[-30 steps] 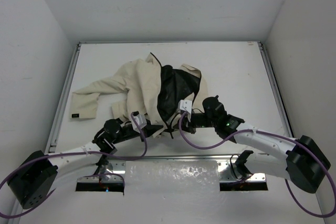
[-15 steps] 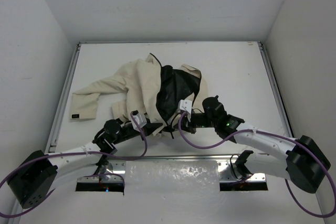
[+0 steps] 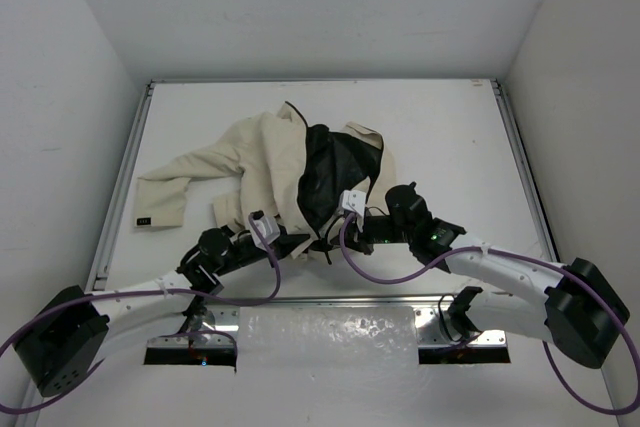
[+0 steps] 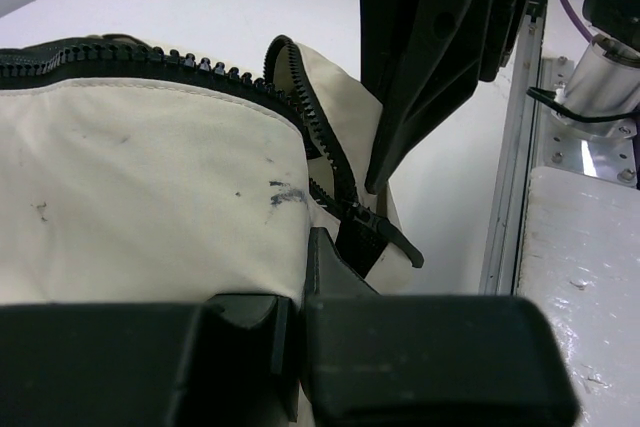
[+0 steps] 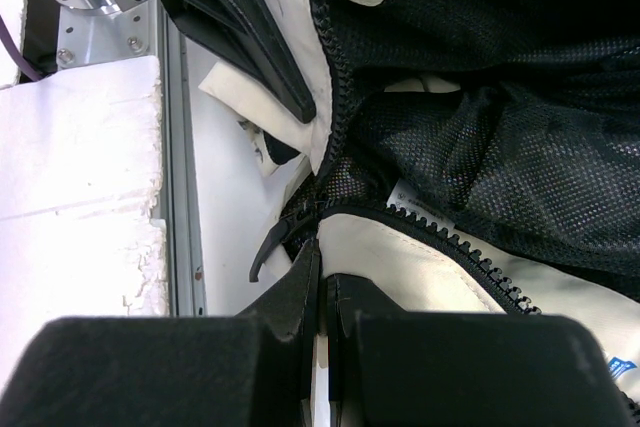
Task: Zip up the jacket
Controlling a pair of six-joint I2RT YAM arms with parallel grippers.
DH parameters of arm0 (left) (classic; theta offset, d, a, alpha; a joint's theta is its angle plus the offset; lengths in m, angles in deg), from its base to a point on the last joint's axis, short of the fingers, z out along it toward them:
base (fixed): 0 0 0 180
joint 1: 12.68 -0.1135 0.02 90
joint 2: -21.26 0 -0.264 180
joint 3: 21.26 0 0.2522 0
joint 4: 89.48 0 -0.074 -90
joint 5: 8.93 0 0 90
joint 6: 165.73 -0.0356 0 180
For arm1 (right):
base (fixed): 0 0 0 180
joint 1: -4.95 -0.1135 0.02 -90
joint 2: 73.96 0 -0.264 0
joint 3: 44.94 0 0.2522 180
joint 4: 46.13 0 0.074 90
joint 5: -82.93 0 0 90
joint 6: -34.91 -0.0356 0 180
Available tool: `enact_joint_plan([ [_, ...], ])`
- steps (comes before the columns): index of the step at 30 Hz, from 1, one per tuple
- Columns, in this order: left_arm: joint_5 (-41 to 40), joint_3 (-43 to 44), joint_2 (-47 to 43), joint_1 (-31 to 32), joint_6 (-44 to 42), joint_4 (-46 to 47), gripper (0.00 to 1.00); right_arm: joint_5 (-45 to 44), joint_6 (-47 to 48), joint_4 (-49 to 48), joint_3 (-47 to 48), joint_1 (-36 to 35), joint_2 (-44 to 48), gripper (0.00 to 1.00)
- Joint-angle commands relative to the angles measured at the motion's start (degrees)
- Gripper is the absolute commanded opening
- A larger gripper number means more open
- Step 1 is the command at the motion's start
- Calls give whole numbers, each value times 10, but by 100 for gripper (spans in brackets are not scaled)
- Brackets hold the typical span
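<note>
Bench [image 3: 450, 127]: white top, walled on three sides. Jacket [image 3: 265, 162] lies crumpled left of centre, unzipped, with the black mesh lining [image 3: 330, 172] exposed on its right half. One sleeve [image 3: 175, 187] is stretched out toward the left rail.

Both arms reach in from the near edge and meet at the jacket's near hem. Left claw [image 3: 300, 244] is closed, pinching the cream fabric right beside the bottom of the zipper [image 4: 300, 97]. Right claw [image 3: 335, 242] is closed too, tips together and touching the top of the slider [image 4: 362, 232]; can't tell if it actually pinches anything. The two claws are nearly touching.

Zipper teeth are parted above the slider, which sits at the bottom end. Pull tab [image 4: 400, 242] sticks out to the side, free.
</note>
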Motion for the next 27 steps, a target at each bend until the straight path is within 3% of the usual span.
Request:
enact_joint_plan([
  [1, 1, 0, 2, 10, 6, 38, 0, 4, 3, -24, 11, -7, 6, 0],
  [27, 33, -1, 17, 22, 0, 23, 0, -5, 1, -30, 12, -12, 0, 0],
])
